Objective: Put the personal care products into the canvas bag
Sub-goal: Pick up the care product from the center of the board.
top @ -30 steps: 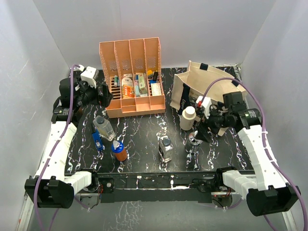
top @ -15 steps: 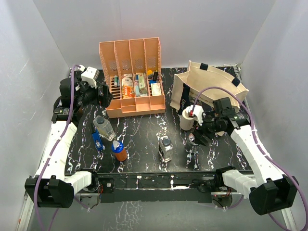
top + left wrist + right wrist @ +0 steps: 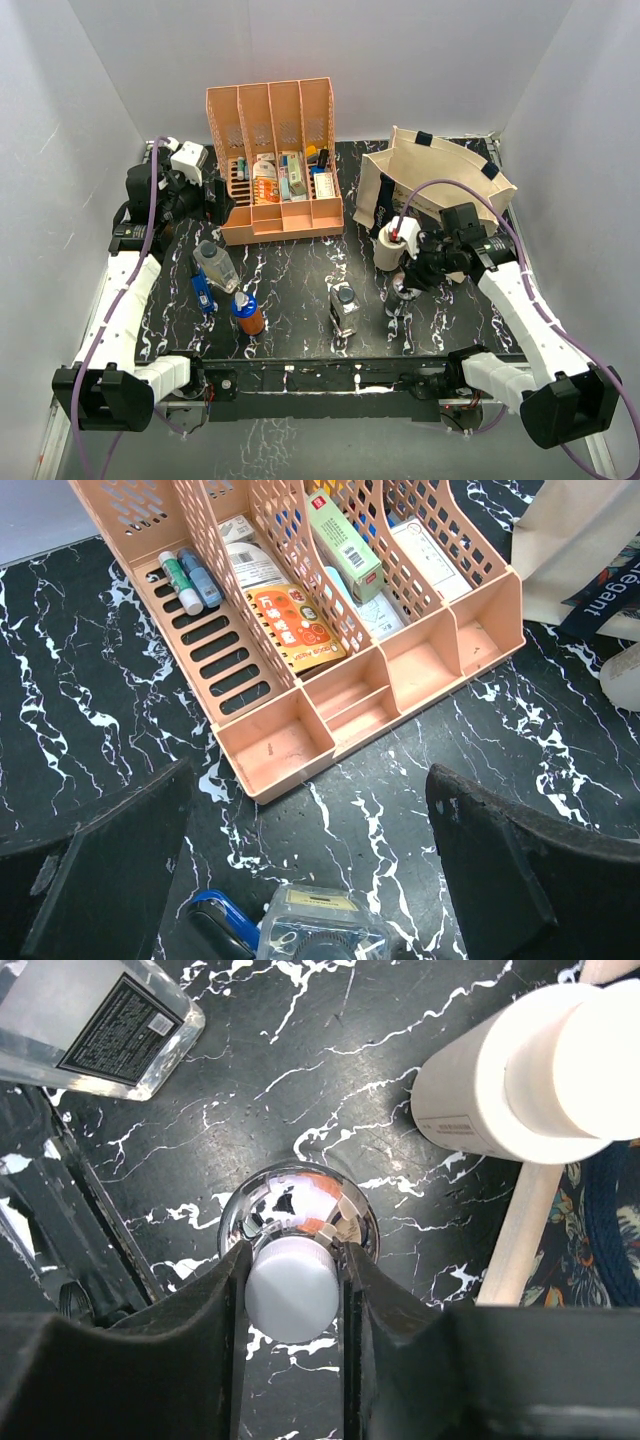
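My right gripper point(image 3: 293, 1290) is shut on the white cap of the dark round bottle point(image 3: 300, 1195), which stands on the table point(image 3: 300, 265) just in front of the white cylinder point(image 3: 390, 245). The canvas bag point(image 3: 450, 180) stands open behind them at the back right. A clear square dark-capped bottle point(image 3: 344, 306) stands at the front centre. At the left are a clear grey-capped bottle point(image 3: 214, 262), a small blue bottle point(image 3: 204, 293) and an orange-brown blue-capped bottle point(image 3: 247, 313). My left gripper point(image 3: 310, 860) hangs open above the clear grey-capped bottle point(image 3: 320, 935), holding nothing.
An orange four-slot file rack point(image 3: 275, 165) with small packs and pens stands at the back centre, close to the left gripper point(image 3: 205, 195). White walls close in the table on three sides. The bag's edge point(image 3: 528, 1235) is right beside the right gripper.
The right arm has come left and down over the dark round bottle, and its jaws have closed on the white cap. The left arm has stayed put.
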`<move>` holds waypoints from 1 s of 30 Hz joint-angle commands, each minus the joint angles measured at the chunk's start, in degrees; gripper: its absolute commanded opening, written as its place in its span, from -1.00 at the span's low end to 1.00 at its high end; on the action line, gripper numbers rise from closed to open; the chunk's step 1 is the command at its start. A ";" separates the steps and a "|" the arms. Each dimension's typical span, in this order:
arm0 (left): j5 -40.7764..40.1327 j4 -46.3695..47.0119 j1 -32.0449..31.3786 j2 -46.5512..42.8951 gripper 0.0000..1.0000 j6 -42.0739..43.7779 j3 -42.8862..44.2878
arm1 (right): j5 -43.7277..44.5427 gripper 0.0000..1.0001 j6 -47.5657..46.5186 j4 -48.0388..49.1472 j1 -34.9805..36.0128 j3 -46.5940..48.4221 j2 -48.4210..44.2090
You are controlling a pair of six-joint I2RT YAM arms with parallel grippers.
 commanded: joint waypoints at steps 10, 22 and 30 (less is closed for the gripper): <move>0.21 1.02 -0.13 0.86 0.95 0.79 0.38 | -6.21 -0.85 2.10 2.13 0.30 13.45 -3.72; -1.34 1.42 -0.11 0.13 0.95 1.84 -0.88 | -1.68 -0.84 13.32 8.57 0.36 41.95 7.09; -0.82 1.69 -0.15 -0.79 0.95 1.40 -0.59 | 10.60 -0.84 22.12 12.51 0.30 65.07 20.49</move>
